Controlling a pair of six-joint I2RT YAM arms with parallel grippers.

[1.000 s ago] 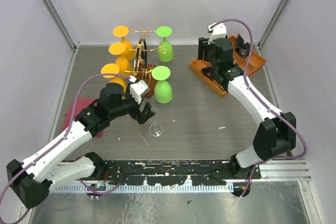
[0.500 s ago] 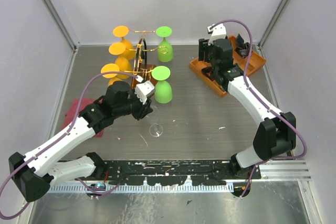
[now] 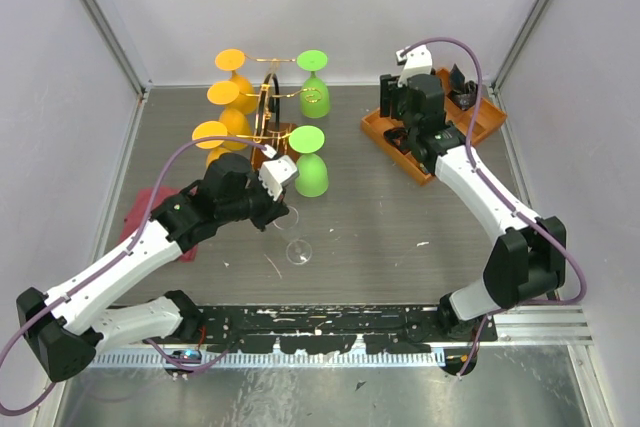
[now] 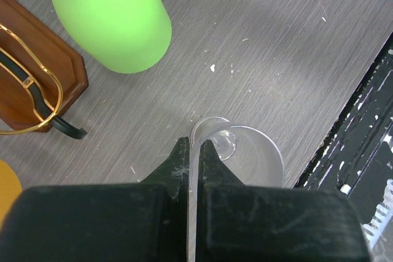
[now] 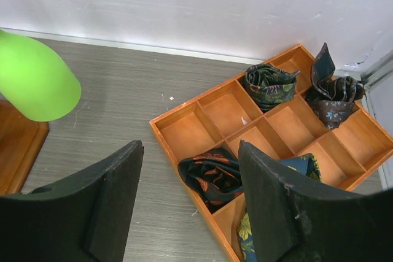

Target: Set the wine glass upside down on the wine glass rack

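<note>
A clear wine glass (image 3: pixel 297 249) stands upright on the grey table, in front of the wine glass rack (image 3: pixel 266 107) of gold wire on a brown wooden base (image 4: pixel 34 78). My left gripper (image 3: pixel 283 215) is shut on the glass's rim. In the left wrist view the thin rim of the glass (image 4: pixel 245 154) runs between the two black fingertips of the left gripper (image 4: pixel 197 145). My right gripper (image 5: pixel 190 145) hangs open over the orange tray at the back right with nothing between its fingers; it is far from the glass.
Upside-down orange glasses (image 3: pixel 228 97) and green glasses (image 3: pixel 311 172) hang on the rack. The orange compartment tray (image 3: pixel 380 130) holds rolled patterned cloths (image 5: pixel 212 176). A red cloth (image 3: pixel 138 219) lies at the left. A black rail (image 3: pixel 330 322) runs along the near edge.
My left gripper has moved in onto the clear glass and closed from wide open onto its rim. The right arm has stayed still.
</note>
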